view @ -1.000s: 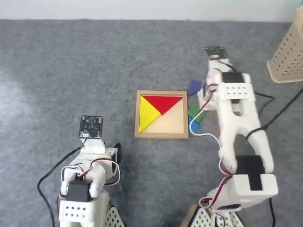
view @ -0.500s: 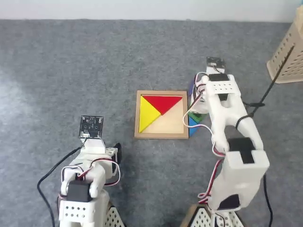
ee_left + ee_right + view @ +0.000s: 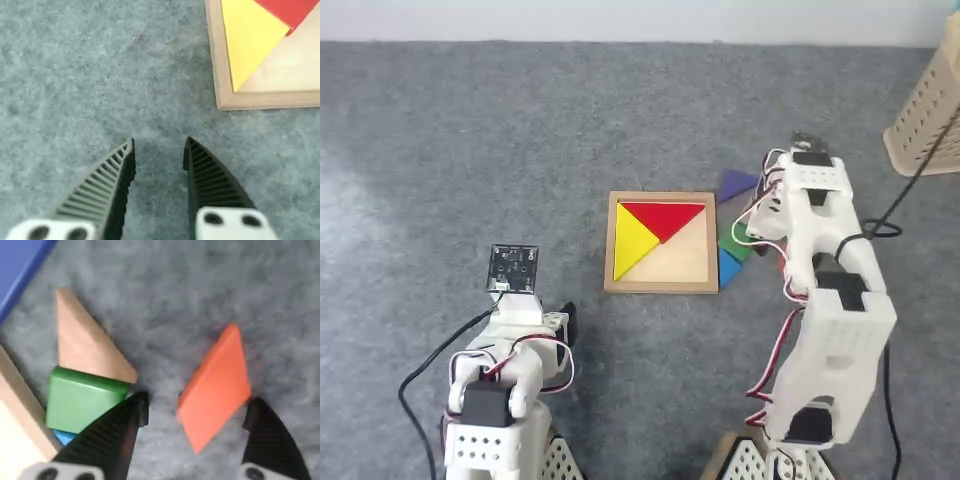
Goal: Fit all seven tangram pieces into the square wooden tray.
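The square wooden tray (image 3: 660, 288) lies mid-table and holds a red triangle (image 3: 663, 215) and a yellow triangle (image 3: 631, 246). Purple (image 3: 736, 182), green (image 3: 733, 242) and blue (image 3: 728, 268) pieces lie just right of it, beside the right arm (image 3: 815, 200). In the right wrist view my right gripper (image 3: 196, 407) is open, its fingers on either side of an orange parallelogram (image 3: 215, 387) on the carpet. A green piece (image 3: 82, 397) and a plain wooden triangle (image 3: 85, 342) lie beside it. My left gripper (image 3: 160, 145) is open over bare carpet near the tray's corner (image 3: 270, 100).
A perforated beige basket (image 3: 928, 110) stands at the far right edge. Grey carpet covers the table, with open room to the left of and behind the tray. Cables trail from both arms.
The right arm has swung from the tray's right edge out to the right, uncovering the purple piece. The left arm has not moved.
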{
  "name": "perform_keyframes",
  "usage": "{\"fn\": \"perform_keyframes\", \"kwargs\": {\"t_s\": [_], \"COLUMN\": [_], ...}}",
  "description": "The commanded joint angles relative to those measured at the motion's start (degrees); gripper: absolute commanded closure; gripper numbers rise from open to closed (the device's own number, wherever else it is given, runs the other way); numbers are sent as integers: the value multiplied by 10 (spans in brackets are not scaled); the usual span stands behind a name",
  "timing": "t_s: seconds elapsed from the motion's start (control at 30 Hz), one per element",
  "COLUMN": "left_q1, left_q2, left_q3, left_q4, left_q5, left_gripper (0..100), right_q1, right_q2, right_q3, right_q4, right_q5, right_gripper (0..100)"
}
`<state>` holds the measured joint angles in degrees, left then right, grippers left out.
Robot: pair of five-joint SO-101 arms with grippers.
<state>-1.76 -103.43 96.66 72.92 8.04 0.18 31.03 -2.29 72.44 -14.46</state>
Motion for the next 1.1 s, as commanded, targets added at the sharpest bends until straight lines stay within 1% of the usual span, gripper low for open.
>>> {"fn": "perform_keyframes", "kwargs": {"t_s": [0.0,0.1,0.17,0.2,0.27,0.3,0.37,0.47,0.57,0.67,0.77,0.8,0.9,1.07], "left_q1": [-4,-4,-4,-4,-4,-4,-4,-4,-4,-4,-4,-4,-4,-4], "left_q2": [-11,-11,-11,-11,-11,-11,-11,-11,-11,-11,-11,-11,-11,-11], "left_q3": [-1,-1,-1,-1,-1,-1,-1,-1,-1,-1,-1,-1,-1,-1], "left_q4": [-4,-4,-4,-4,-4,-4,-4,-4,-4,-4,-4,-4,-4,-4], "left_q5": [4,4,4,4,4,4,4,4,4,4,4,4,4,4], "left_gripper": [848,848,848,848,848,848,848,848,848,848,848,848,848,848], "right_q1": [37,35,24,20,10,9,11,14,11,1,-27,-38,-62,-70], "right_q2": [0,-29,-59,-72,-95,-104,-113,-108,-89,-64,-57,-57,-52,-51], "right_q3": [-29,-42,-40,-40,-40,-40,-40,-41,-42,-43,-62,-72,-92,-93], "right_q4": [8,40,49,54,55,55,54,49,28,-8,3,14,18,-17], "right_q5": [22,25,22,6,-53,-81,-133,-187,-215,-203,-131,-121,-126,-125], "right_gripper": [681,682,712,748,815,825,785,712,707,707,715,730,768,768]}}
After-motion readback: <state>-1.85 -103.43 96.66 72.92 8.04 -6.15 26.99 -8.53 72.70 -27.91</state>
